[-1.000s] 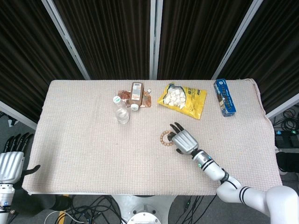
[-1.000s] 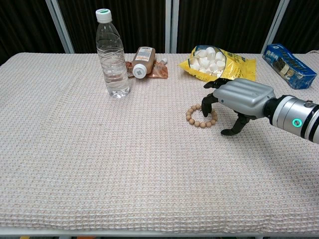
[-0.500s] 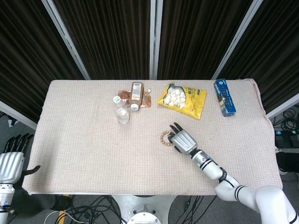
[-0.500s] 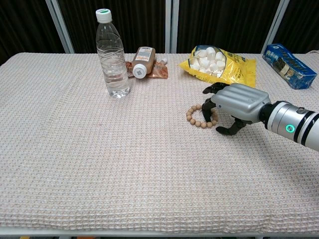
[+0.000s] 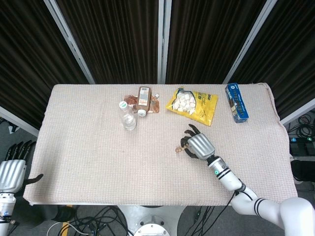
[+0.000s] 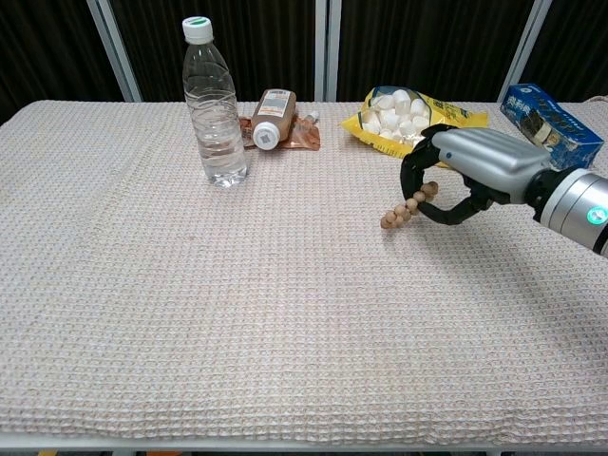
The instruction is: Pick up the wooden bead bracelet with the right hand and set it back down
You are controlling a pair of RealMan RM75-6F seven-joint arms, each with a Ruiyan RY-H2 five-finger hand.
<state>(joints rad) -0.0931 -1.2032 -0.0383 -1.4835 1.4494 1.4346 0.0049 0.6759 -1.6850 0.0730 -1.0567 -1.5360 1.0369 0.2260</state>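
Observation:
The wooden bead bracelet (image 6: 408,205) (image 5: 181,145) hangs from my right hand (image 6: 467,171) (image 5: 198,145), pinched at one end between thumb and fingers. Its lower beads droop toward the woven cloth, right of centre on the table; whether they touch it I cannot tell. My left hand (image 5: 11,169) is at the far left edge in the head view, above table level, holding nothing with its fingers apart.
A clear water bottle (image 6: 216,104) stands at the back left of centre. A brown bottle (image 6: 272,116) lies beside it on a foil pouch. A yellow marshmallow bag (image 6: 418,118) lies just behind my right hand. A blue box (image 6: 549,112) lies at the far right.
My right hand closed on the bracelet, which lay flat as a ring, and lifted it up. The left hand has stayed put.

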